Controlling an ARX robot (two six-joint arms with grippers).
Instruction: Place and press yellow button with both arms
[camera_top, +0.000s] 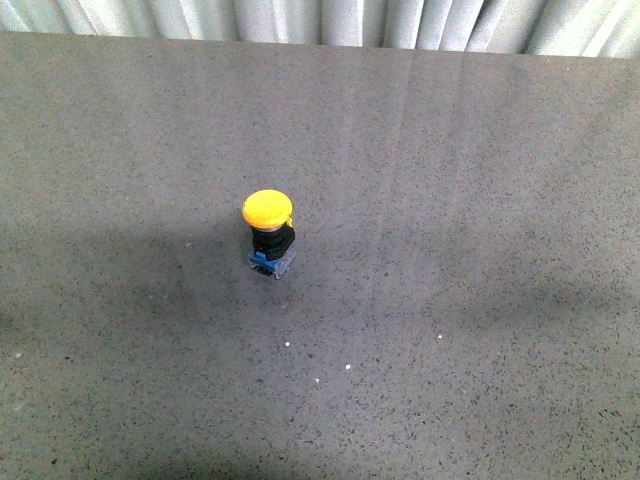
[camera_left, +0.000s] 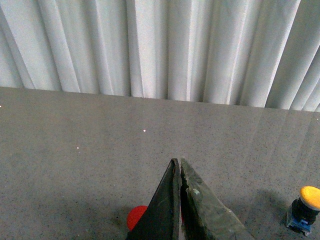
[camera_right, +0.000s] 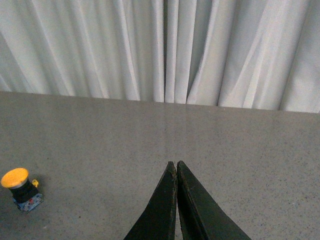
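The yellow button stands upright near the middle of the grey speckled table, yellow domed cap on a black collar and blue-and-clear base. Neither arm shows in the front view. The button also shows in the left wrist view at the edge, well off to the side of my left gripper, which is shut and empty. It shows too in the right wrist view, far to the side of my right gripper, also shut and empty.
A red round object lies on the table, partly hidden behind the left gripper's fingers. The table's far edge meets a white pleated curtain.
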